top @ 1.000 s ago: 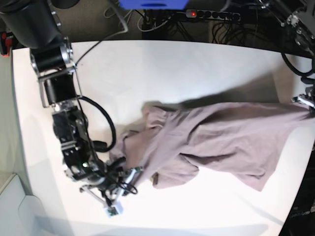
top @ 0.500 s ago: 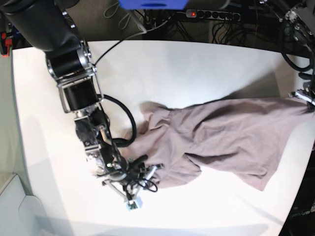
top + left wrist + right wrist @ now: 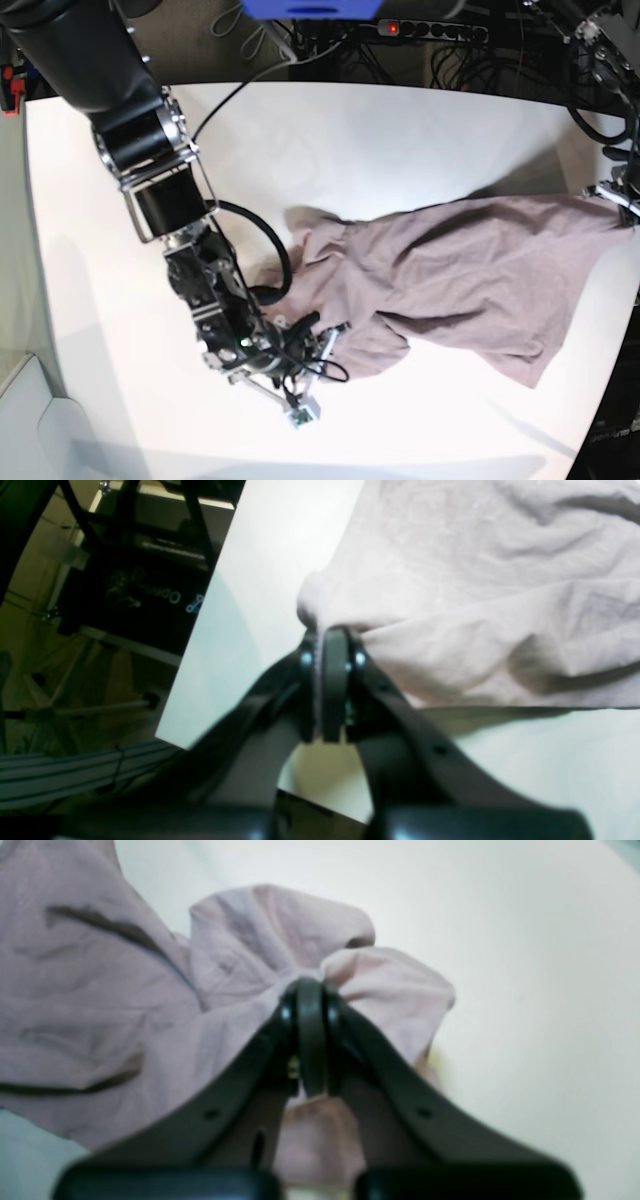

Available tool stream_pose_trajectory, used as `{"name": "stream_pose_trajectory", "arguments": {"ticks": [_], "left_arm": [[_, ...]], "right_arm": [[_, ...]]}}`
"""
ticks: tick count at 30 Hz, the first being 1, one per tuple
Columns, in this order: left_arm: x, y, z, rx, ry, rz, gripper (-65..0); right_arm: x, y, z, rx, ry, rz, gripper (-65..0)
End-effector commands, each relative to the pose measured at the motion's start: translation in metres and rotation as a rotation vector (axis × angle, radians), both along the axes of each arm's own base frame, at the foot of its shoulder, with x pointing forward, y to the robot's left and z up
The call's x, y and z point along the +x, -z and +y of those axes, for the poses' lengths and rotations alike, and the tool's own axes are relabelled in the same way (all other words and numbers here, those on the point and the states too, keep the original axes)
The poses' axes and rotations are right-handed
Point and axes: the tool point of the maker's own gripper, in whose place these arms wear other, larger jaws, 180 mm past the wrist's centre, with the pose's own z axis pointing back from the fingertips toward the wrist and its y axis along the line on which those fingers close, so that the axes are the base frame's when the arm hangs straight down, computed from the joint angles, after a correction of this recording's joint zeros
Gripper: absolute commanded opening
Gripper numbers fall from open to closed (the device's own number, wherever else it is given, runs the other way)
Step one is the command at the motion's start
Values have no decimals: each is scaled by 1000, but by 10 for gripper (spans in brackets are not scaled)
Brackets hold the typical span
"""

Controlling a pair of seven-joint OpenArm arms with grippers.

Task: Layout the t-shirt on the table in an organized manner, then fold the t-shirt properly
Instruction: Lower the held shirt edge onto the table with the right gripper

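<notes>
Both claws pinched the soft, limp shirt [image 3: 450,270] on the tabletop [image 3: 350,140], left claw [image 3: 325,635] at 3 o'clock, right claw [image 3: 310,985] at 8; edges offered the surest hold.

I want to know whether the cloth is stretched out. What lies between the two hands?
Base view: only the t-shirt, draped across the white table from the right hand to the left hand, rumpled near the right hand.

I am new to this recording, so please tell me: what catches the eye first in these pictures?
First, the mauve t-shirt, stretched and rumpled across the right half of the white table. Each end is pinched: the left gripper at the table's edge, the right gripper on a bunched fold at the shirt's other end.
</notes>
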Motion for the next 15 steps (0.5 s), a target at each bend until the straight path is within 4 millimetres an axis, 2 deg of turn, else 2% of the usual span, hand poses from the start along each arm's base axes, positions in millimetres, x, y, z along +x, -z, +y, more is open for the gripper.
{"name": "stream_pose_trajectory", "arguments": {"ticks": [1, 6, 9, 11, 13, 15], "left_arm": [[5, -15, 4, 29, 3, -43, -649], [6, -14, 3, 28, 4, -43, -649], [7, -15, 4, 26, 3, -47, -649], [7, -15, 4, 26, 2, -47, -649], [7, -15, 4, 25, 1, -49, -649], [7, -14, 5, 22, 0, -48, -649]], "right_arm": [[16, -32, 7, 29, -5, -78, -584], [18, -35, 3, 37, 4, -91, -460], [21, -35, -16, 22, 31, -97, -379], [14, -36, -35, 53, 74, -113, -344], [0, -42, -58, 76, 111, -159, -331], [-15, -43, -73, 88, 135, -183, -330]]}}
